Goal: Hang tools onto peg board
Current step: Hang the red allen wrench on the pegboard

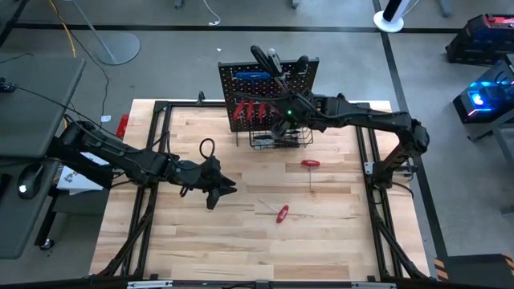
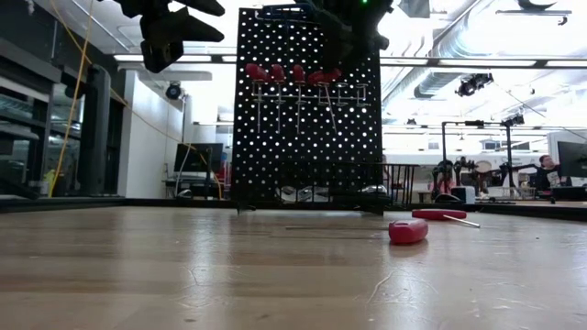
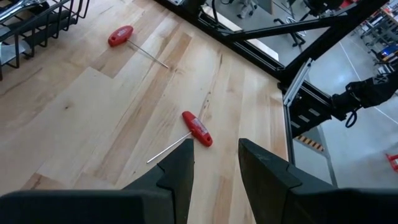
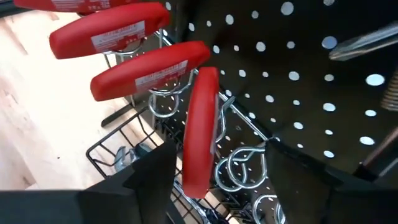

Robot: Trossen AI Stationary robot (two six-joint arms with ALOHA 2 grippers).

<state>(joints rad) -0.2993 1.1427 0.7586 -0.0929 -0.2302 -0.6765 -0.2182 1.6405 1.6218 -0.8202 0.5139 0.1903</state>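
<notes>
The black peg board (image 1: 269,80) stands upright at the table's far side, with several red T-handle keys (image 4: 146,68) hanging from its loop hooks and a blue tool (image 1: 251,74) near its top. My right gripper (image 4: 221,168) is open at the board, above the wire basket (image 1: 281,140). One red T-handle (image 4: 200,130) stands between its fingers, close to one of them; its shaft is hidden. My left gripper (image 1: 225,189) is open and empty above the table's middle left. Two red T-handle keys (image 1: 310,164) (image 1: 282,213) lie flat on the table. My right gripper has its fingers on either side of the red T-handle (image 4: 199,155) at the peg board, coming slanted downward from the table's right side. The handle lies along the fingers, next to one finger (image 4: 155,168). Whether that finger touches it, I cannot tell.
The wire basket (image 4: 124,155) juts out from the board's foot, with metal tools in it. Empty loop hooks (image 4: 239,165) sit beside the handle. A black screwdriver (image 1: 265,58) sticks up at the board's top. Black frame rails (image 1: 161,108) border the wooden table.
</notes>
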